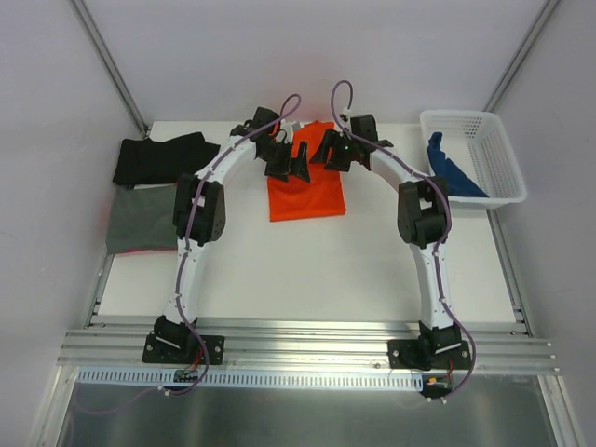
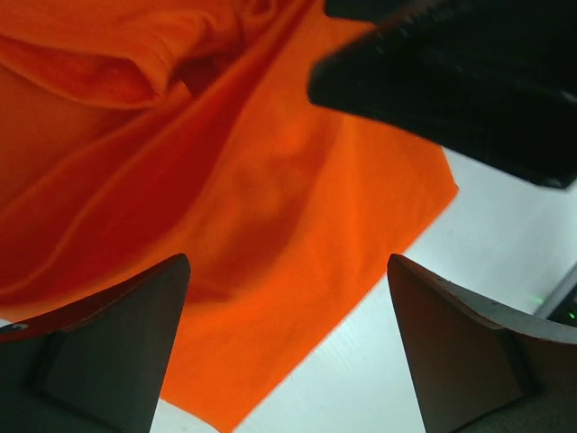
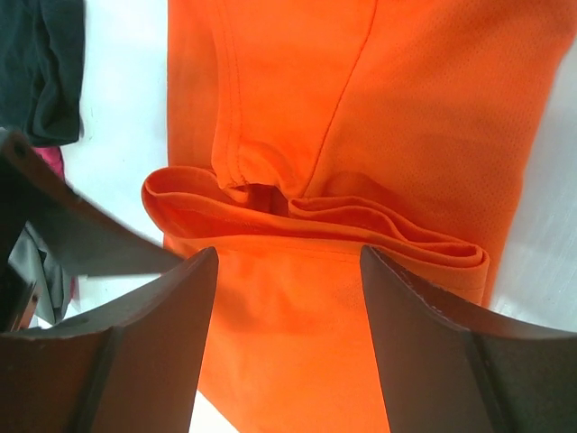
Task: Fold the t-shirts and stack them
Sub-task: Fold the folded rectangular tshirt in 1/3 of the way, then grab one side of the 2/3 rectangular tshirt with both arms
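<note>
The orange-red t-shirt (image 1: 307, 196) lies partly folded at the back middle of the table. Both grippers hover over its far half. My left gripper (image 1: 285, 164) is open and empty; in its wrist view (image 2: 287, 262) the jaws stand wide over the shirt's edge (image 2: 270, 234). My right gripper (image 1: 330, 152) is open and empty; its wrist view (image 3: 288, 251) shows it just above a bunched fold of the orange shirt (image 3: 306, 212). A black t-shirt (image 1: 163, 156) and a dark grey t-shirt (image 1: 142, 219) lie at the left. A blue t-shirt (image 1: 453, 169) lies in the basket.
A white mesh basket (image 1: 498, 154) stands at the back right corner. The black shirt's edge (image 3: 41, 63) shows at the top left of the right wrist view. The right gripper's dark body (image 2: 451, 72) fills the top right of the left wrist view.
</note>
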{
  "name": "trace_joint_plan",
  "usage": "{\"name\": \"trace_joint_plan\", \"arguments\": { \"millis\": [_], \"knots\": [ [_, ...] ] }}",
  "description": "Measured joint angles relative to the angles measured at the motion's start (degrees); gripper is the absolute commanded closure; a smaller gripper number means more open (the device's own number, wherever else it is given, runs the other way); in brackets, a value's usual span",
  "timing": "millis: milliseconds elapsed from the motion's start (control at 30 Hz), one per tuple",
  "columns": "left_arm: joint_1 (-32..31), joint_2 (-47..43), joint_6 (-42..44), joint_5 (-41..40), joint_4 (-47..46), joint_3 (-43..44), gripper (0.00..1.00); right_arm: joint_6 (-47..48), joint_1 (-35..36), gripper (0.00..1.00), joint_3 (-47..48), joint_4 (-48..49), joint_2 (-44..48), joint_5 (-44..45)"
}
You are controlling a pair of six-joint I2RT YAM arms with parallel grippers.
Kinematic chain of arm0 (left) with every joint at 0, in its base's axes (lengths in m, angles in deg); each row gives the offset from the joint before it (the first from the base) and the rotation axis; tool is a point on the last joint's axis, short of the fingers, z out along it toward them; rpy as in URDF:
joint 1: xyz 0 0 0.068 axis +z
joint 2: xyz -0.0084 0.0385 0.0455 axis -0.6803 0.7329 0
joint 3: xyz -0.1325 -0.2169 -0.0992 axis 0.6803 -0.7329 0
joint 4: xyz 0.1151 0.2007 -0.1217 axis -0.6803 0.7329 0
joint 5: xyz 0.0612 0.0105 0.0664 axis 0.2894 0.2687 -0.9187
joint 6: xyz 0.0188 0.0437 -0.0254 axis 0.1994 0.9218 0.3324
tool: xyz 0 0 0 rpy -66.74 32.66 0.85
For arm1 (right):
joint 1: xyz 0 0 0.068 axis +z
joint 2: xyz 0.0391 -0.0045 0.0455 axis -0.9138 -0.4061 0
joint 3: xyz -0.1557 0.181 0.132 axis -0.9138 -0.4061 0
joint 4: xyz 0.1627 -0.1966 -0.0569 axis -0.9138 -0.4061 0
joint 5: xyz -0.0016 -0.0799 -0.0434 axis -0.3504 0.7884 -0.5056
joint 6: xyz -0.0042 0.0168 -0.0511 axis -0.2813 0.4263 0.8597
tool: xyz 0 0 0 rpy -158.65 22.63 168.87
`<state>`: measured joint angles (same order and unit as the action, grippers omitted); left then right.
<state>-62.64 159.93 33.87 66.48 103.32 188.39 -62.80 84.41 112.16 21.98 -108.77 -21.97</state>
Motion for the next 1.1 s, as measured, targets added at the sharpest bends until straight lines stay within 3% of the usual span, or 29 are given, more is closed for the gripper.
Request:
{"name": "trace_joint_plan", "arguments": {
  "millis": [233, 600, 800, 1100],
  "knots": [
    [0.4, 1.7, 0.1, -5.1, -1.2, 0.6, 0.05, 1.4, -0.3, 0.32, -6.6, -0.6, 3.1, 0.3],
    [6.6, -17.9, -0.4, -5.3, 0.7, -22.5, 0.13, 2.7, -7.3, 0.32, -31.5, -3.9, 27.8, -1.6],
    [8.4, -18.6, -0.4, -5.0, 1.2, -27.5, 0.14, 2.8, -7.0, 0.31, -35.7, -5.1, 27.2, -2.2],
    [7.8, -13.2, -0.5, -3.2, 1.4, -26.6, 0.18, 3.8, -6.7, 0.31, -35.7, -5.3, 23.2, -2.6]
  ]
}}
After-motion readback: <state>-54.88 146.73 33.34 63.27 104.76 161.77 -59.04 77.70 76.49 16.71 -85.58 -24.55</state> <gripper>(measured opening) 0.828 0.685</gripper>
